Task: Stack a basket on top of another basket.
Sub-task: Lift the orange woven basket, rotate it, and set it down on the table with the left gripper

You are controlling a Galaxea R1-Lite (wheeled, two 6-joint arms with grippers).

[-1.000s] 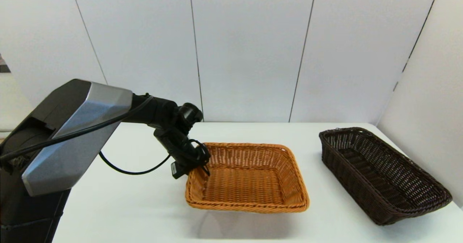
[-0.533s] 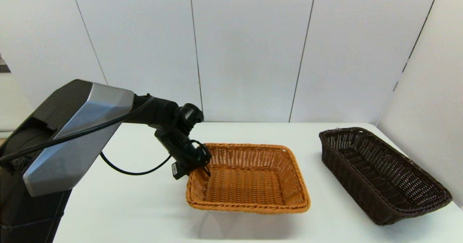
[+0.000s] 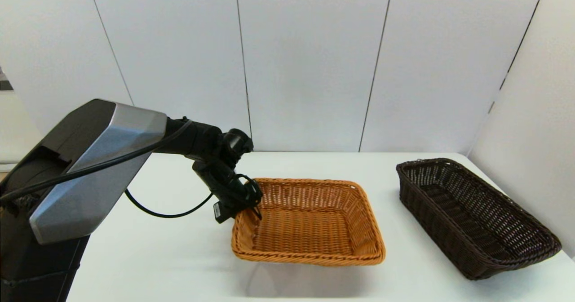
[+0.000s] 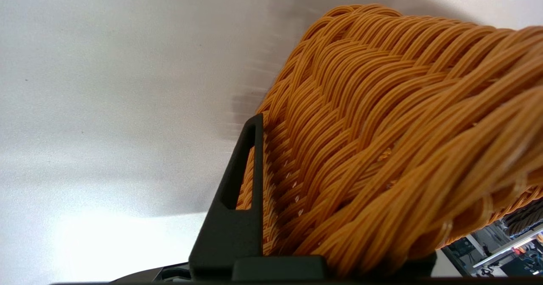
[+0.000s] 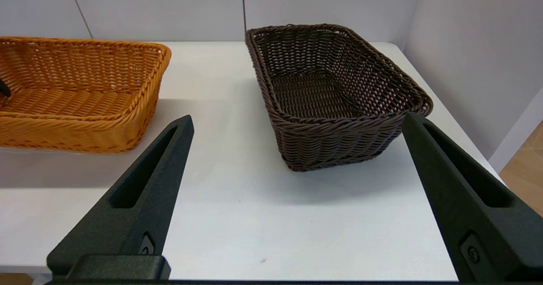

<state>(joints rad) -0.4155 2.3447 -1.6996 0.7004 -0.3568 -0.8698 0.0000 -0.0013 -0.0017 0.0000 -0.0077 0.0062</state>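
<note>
Left gripper (image 3: 245,210), left of centre in the head view, clamped on the braided rim at the left end of the orange basket (image 3: 310,223); in the left wrist view, one black finger (image 4: 237,200) pressed flat against the outer weave of that basket (image 4: 382,141), the second finger hidden behind the wicker. Orange basket at centre frame in the head view, its held left end raised slightly off the white table (image 3: 179,257), a soft shadow spread beneath its near side. Black cable (image 3: 166,212) looped from the left arm down to the wrist, lower left of centre. Dark brown basket (image 3: 471,214) at the right of the head view, resting flat on the table, well apart from the orange one, its long axis running from upper left toward lower right, near the table's right edge. Right gripper (image 5: 297,191) seen only in the right wrist view, fingers spread wide apart, holding nothing, above bare table, with the dark brown basket (image 5: 335,94) at upper centre and the orange basket (image 5: 80,94) at upper left of that frame.
</note>
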